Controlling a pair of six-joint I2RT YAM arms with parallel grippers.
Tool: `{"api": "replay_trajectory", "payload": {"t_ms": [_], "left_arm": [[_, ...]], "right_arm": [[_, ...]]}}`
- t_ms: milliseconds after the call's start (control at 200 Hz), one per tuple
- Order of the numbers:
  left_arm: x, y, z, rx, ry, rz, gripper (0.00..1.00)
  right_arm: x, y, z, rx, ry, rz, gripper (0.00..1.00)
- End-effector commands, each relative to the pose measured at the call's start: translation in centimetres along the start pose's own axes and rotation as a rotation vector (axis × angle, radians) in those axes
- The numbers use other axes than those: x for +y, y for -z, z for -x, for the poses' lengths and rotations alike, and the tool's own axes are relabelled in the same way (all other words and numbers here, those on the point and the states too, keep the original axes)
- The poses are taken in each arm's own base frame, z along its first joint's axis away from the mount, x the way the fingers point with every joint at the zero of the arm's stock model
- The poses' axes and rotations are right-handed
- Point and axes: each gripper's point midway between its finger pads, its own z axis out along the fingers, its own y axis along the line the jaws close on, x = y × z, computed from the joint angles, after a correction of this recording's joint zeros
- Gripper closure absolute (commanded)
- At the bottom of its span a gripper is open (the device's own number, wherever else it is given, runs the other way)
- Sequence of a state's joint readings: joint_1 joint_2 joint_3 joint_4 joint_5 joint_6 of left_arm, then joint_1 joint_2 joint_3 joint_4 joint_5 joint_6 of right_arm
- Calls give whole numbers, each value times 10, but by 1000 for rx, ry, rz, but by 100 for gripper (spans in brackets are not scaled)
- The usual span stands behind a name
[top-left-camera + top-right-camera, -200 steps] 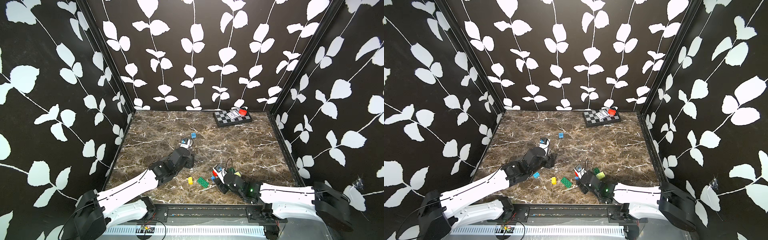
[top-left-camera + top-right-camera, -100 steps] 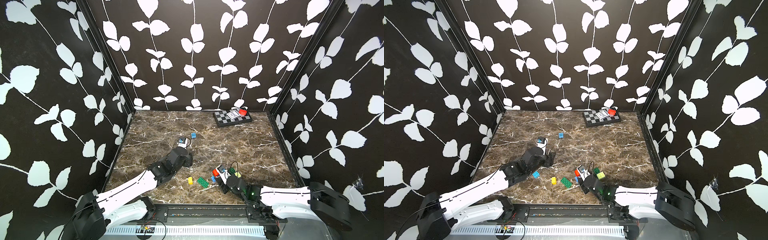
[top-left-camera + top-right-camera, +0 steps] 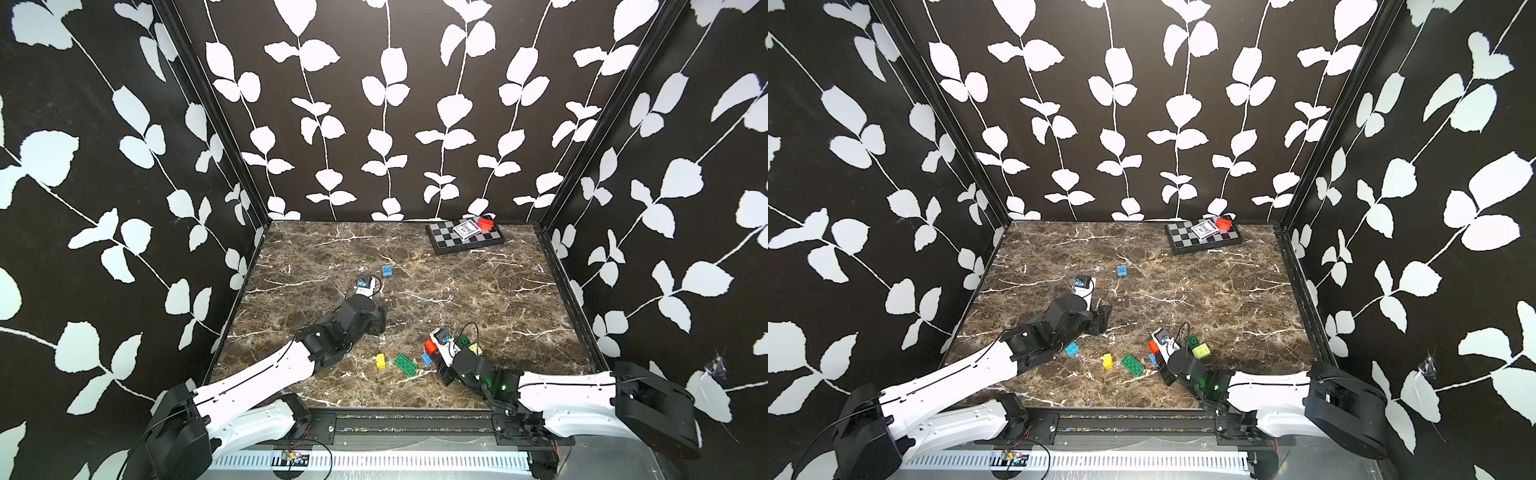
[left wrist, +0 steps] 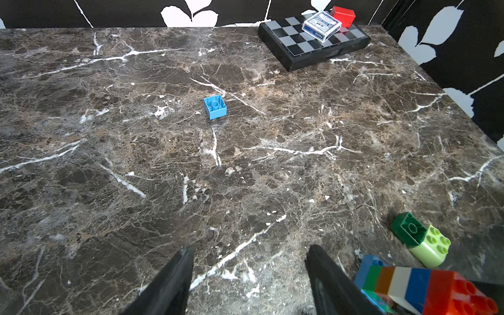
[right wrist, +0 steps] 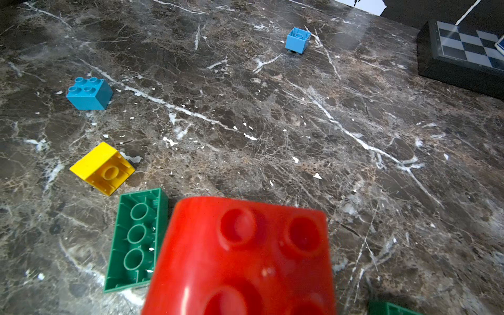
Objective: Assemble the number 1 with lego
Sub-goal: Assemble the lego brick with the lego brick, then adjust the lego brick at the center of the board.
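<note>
A stack of lego (image 4: 425, 289), banded blue, green, orange, white, blue and red, stands upright on the marble near the front. Its red end (image 5: 245, 259) fills my right wrist view and hides the fingers. My right gripper (image 3: 436, 359) is around this stack, and its grip does not show. Loose lego lie to its left: a yellow brick (image 3: 380, 360), a green oblong (image 3: 406, 365) and a blue brick (image 3: 1072, 349). A dark green and lime pair (image 4: 421, 238) lies just behind the stack. My left gripper (image 4: 251, 248) stands open and empty over bare marble. A light blue brick (image 4: 215, 107) lies upside down beyond it.
A black chessboard box (image 3: 444, 243) sits at the far right corner with a card deck (image 3: 464, 230) and a red block (image 3: 485, 224) on it. Leaf-patterned walls close in three sides, and a black rail (image 3: 399, 424) runs along the front edge.
My right arm has barely moved and its jaws have narrowed around the stack. The left arm and the loose bricks have not moved.
</note>
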State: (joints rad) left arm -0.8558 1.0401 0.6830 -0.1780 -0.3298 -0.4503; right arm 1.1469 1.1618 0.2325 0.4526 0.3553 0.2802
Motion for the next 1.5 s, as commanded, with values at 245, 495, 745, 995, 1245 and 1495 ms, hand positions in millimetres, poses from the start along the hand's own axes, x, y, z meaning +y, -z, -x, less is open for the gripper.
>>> {"api": "replay_trajectory", "payload": {"t_ms": [245,495,745,995,1245,1495], "left_arm": [[2,4,6,-35,24,-7,32],[4,4,8,-45,32,4,32],[13,10,15,-89,49,48,32],[20,12,19,-116,51,78,32],[27,12,21,-127,51,94,32],[35,16,23,-145,60,112,32]], "right_arm": [[3,3,-3,-1,7,22,68],[-3,22,10,36,13,11,76],[-21,62,33,200,-57,-59,93],[-29,76,61,451,-153,-73,100],[-29,56,83,746,-217,-30,100],[-46,35,86,1040,-387,-81,100]]}}
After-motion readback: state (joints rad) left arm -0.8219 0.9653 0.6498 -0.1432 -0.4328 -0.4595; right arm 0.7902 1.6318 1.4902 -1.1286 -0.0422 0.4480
